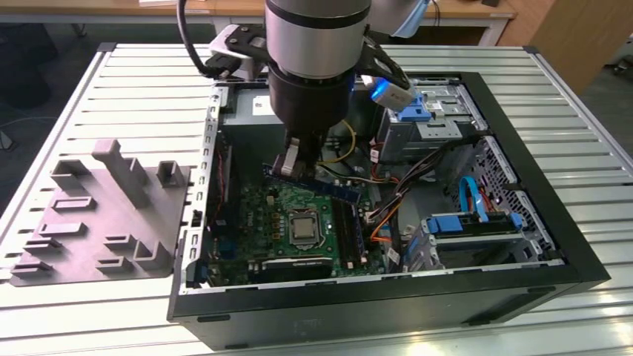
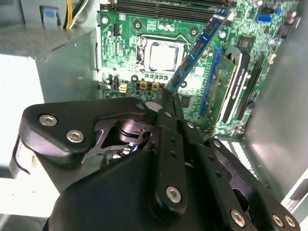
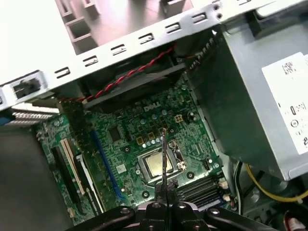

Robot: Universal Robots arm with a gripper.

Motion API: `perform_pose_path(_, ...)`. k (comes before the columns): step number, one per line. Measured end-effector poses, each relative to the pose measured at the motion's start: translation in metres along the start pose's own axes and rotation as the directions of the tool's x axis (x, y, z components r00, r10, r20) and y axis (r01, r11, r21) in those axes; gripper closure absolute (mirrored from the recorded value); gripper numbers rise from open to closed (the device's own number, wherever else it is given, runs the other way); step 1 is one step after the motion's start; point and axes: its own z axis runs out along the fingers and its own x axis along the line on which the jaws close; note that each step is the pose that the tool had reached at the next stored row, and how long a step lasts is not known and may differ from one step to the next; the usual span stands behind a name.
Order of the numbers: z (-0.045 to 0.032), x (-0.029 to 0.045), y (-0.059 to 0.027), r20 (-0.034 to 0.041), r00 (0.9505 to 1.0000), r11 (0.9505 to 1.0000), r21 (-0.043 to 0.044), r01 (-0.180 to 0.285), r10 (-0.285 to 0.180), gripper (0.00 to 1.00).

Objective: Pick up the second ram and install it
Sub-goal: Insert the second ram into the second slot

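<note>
My end effector [image 1: 289, 169] pinches the ram [image 1: 319, 185] by one end, tilted above the board [image 1: 265, 211]: carry phase, I reckon. Seating needs it squared over a slot [image 1: 345, 233].

A pale, ribbed metal worktop [image 1: 138, 81] carries two things. An open black computer case [image 1: 396, 308] sits over its middle. Just beside it, a grey plastic fixture [image 1: 99, 222] with upright blocks lies toward the worktop's edge at the exterior view's left.

The held end of the second ram [image 2: 196, 50] sticks out past the claw [image 2: 166, 96], and the power supply [image 3: 250, 86] is cropped.
</note>
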Motion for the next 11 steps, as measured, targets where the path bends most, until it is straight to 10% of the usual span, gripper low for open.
perform_pose_path(7, 0.0019, 0.0000, -0.0001, 0.0049, 0.9919, 0.9919, 0.0030, -0.127, 0.127, 0.88)
perform_pose_path(11, 0.0032, 0.0001, -0.0001, 0.0086, 0.9761, 0.9761, 0.0047, -0.217, 0.217, 0.88)
